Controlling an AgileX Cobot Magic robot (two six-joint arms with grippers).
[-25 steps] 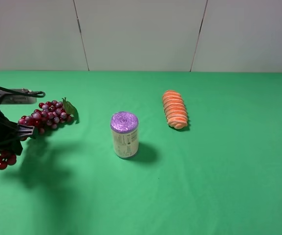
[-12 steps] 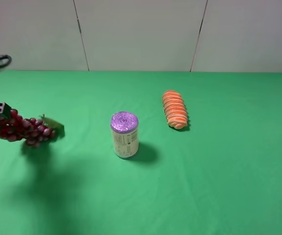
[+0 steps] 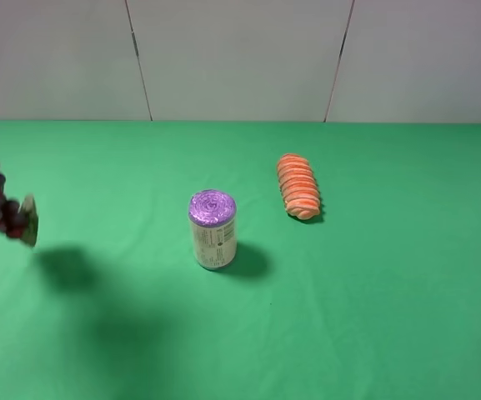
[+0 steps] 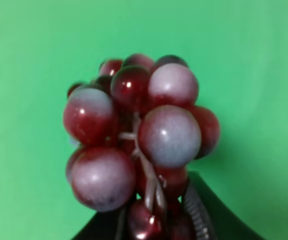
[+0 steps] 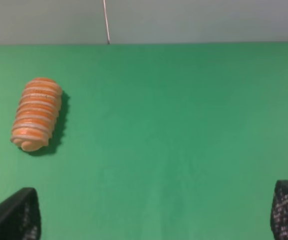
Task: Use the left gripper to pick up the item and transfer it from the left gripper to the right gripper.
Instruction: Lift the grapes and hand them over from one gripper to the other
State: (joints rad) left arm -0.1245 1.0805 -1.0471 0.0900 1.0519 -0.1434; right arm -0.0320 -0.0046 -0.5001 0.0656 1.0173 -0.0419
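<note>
At far left | left claw (image 4: 154, 225) clamps grapes (image 4: 153, 125) | right claw (image 5: 151, 214) spread wide

The left gripper (image 4: 156, 220) shows only in its own wrist view, black fingers (image 4: 203, 215) clamped on the lower end of the grape bunch (image 4: 139, 135), holding it clear above the surface (image 3: 348, 317) at its left edge. The right gripper (image 5: 151, 215) hangs over the surface, its mesh-padded fingers (image 5: 14, 217) spread wide apart

Lab test bench: green tabletop (image 3: 373, 317) against plain white wall panels (image 3: 240, 58).
</note>
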